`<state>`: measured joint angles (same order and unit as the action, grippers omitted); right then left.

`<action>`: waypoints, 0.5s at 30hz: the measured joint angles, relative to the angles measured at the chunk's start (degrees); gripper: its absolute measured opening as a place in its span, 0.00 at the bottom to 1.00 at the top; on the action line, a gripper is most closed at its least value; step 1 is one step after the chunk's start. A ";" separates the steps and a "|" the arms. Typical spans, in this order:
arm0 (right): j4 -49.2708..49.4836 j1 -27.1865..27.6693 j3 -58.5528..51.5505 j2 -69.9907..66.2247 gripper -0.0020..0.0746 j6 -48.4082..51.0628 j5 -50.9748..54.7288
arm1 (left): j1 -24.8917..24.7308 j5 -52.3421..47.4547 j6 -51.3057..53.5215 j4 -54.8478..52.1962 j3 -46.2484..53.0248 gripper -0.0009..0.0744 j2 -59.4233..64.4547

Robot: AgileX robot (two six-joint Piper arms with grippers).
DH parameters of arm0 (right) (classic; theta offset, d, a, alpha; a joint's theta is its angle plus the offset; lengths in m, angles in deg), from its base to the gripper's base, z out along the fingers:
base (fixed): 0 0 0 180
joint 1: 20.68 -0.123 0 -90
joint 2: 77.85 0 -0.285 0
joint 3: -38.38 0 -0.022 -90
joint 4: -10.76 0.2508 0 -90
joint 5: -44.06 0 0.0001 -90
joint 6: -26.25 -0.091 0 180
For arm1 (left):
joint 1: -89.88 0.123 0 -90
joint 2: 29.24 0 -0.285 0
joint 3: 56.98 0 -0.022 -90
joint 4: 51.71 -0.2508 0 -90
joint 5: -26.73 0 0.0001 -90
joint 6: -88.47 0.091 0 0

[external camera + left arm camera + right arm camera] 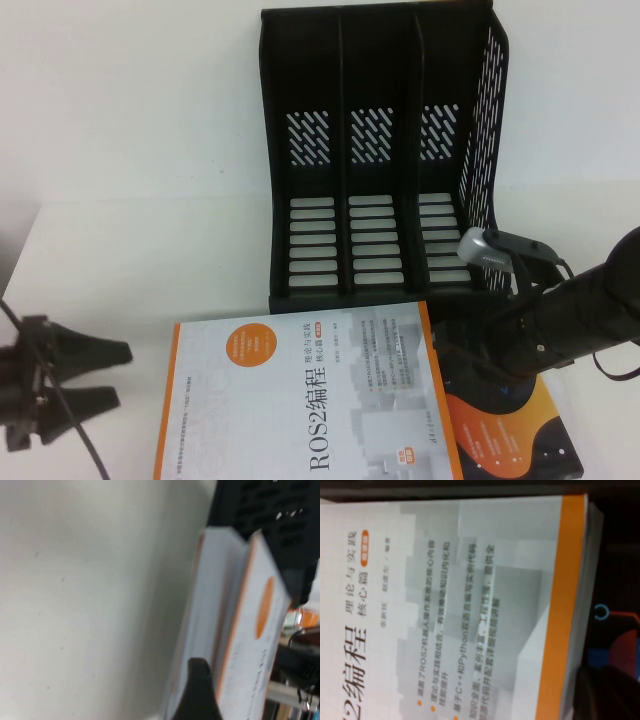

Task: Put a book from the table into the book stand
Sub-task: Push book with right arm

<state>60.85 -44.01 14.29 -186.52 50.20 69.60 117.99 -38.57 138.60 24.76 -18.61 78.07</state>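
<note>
The book [305,400], white and pale grey with an orange edge strip and a black "ROS2" title, lies on the table [130,260] at the near middle. Its right side rests on a black book [510,430]. My left gripper [108,377] is open just left of the book, level with its left edge and holding nothing. One dark fingertip [200,687] shows in front of the book [250,630] in the left wrist view. My right gripper [468,348] sits low over the black book, right beside the book's orange edge [565,605]. The black book stand [375,150] stands empty behind.
The black-covered book with orange and blue shapes [620,645] lies under the right arm at the near right. The book stand's perforated side wall [487,150] rises just behind that arm. Bare tabletop stretches to the left of the stand.
</note>
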 joint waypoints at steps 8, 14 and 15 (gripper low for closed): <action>0.00 0.00 0.00 0.00 0.03 0.49 0.00 | -4.81 -0.20 2.57 0.37 -0.54 0.66 5.32; 0.00 0.00 0.00 0.00 0.03 0.71 0.00 | -7.32 -0.20 3.53 1.61 -0.54 0.66 5.61; 0.00 0.00 0.00 0.00 0.03 0.71 0.00 | -8.02 -0.20 3.67 1.61 -0.54 0.66 5.70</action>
<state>60.85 -44.01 14.29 -186.52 50.92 69.60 109.97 -38.77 142.27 26.36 -19.15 83.77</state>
